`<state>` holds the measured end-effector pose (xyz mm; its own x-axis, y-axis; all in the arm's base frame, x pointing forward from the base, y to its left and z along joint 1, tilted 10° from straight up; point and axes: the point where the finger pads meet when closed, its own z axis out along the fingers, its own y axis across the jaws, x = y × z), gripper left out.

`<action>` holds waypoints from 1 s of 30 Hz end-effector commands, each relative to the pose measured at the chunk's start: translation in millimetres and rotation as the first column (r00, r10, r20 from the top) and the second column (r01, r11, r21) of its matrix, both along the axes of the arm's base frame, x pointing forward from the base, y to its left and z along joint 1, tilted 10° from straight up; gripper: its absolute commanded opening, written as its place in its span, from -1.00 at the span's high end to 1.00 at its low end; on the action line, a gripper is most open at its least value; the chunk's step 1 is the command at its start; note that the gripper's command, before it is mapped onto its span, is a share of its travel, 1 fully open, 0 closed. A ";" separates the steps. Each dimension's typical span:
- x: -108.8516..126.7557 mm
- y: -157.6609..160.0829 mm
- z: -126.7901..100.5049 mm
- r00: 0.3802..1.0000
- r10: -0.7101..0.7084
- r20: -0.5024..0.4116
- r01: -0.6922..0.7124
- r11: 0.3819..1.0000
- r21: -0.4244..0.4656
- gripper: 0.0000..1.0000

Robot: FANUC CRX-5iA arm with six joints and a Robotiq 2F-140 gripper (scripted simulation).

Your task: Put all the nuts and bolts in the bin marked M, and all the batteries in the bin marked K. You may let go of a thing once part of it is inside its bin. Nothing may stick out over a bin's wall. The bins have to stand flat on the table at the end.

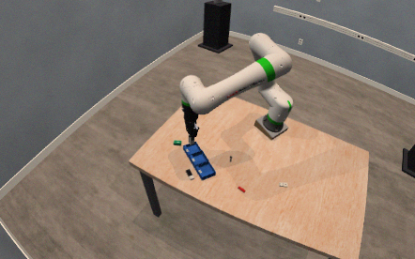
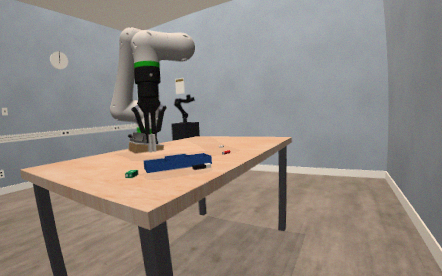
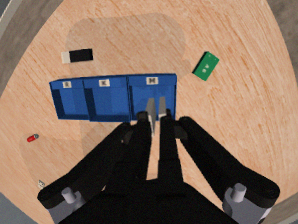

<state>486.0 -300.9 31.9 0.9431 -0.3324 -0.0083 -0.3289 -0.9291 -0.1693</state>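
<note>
bin m beneath the gripper

The top view looks steeply down from high above one side of the wooden table, taking in the whole arm and floor. The exterior view stands farther down, just above tabletop height near a corner, facing across the table to the blue-grey walls. The wrist view is closest, pointing down past the gripper. All three share the blue three-compartment bin row and the green block.
</note>
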 end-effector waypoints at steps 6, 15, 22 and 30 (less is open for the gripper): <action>1.1 3.1 -19.7 1.000 0.000 0.000 0.000 1.000 0.000 0.70; 2.0 6.1 -38.1 1.000 0.000 0.000 0.000 1.000 0.000 0.70; 2.6 8.2 -50.3 1.000 0.000 0.000 0.000 1.000 0.000 0.70; 2.6 8.2 -50.3 1.000 0.000 0.000 0.000 1.000 0.000 0.70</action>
<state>488.5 -292.5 -18.6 0.9431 -0.3324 -0.0084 -0.3289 -0.9290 -0.1695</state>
